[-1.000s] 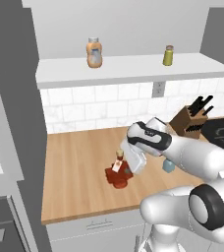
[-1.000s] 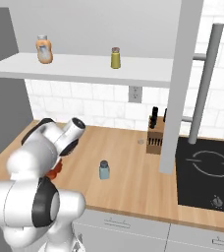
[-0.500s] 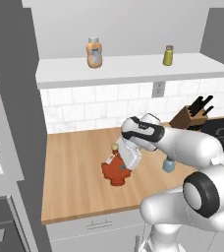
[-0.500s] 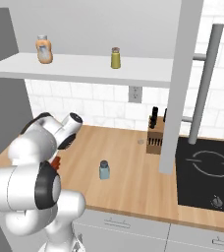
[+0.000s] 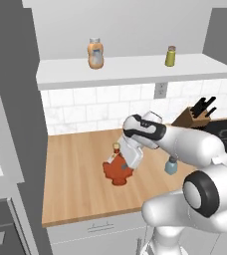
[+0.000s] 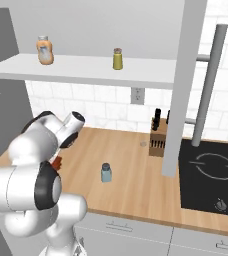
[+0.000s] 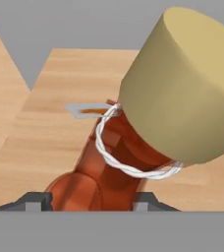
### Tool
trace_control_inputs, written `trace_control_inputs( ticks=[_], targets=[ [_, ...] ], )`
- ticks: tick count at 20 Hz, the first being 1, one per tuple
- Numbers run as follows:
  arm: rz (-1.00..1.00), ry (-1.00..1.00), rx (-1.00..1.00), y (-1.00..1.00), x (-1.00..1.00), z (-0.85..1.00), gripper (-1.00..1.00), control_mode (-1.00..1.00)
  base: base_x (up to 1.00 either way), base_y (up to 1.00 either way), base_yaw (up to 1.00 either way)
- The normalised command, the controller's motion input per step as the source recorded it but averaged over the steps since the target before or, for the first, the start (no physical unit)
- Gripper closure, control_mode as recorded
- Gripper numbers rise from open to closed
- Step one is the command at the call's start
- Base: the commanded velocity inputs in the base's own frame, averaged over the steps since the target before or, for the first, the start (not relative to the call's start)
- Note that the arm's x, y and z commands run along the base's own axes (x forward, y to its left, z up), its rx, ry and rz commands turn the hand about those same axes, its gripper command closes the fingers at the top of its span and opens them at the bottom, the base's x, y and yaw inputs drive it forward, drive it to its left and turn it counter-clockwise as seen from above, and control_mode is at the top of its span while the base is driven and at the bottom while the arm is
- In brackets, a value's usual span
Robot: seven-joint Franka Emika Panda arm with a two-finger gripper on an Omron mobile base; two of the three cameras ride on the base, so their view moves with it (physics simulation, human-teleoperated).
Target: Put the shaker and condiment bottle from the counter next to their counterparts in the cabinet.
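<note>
Jaws closed on condiment bottle body.

Both base cameras look forward and down, sharing the worktop; hand camera sits very close, probably angled downward.

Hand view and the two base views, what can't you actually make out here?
- Gripper, hand view: whether its fingertips touch the condiment bottle; the bottom edge cuts them off.
- Condiment bottle, left base view: right side hidden behind the hand.
- Orange bottle, left base view: label too small to read.
</note>
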Motion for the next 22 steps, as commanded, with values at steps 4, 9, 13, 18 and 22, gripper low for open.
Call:
trace_control_inputs(
  ticks=[4, 9, 13, 18, 22],
  targets=[
    [-0.1, 0.0, 0.0, 0.0, 0.0, 0.59, 1.0, -1.0, 0.0, 0.0, 0.0],
    [-0.15, 0.0, 0.0, 0.03, 0.0, 0.56, 1.0, -1.0, 0.0, 0.0, 0.0],
    [-0.2, 0.0, 0.0, 0.01, 0.0, 0.49, 1.0, -1.0, 0.0, 0.0, 0.0],
    [-0.21, 0.0, 0.0, 0.0, 0.0, 0.4, 1.0, -1.0, 0.0, 0.0, 0.0],
    [-0.16, -0.11, -0.05, 0.02, -0.18, 0.38, 1.0, -1.0, 0.0, 0.0, 0.0]
  ],
)
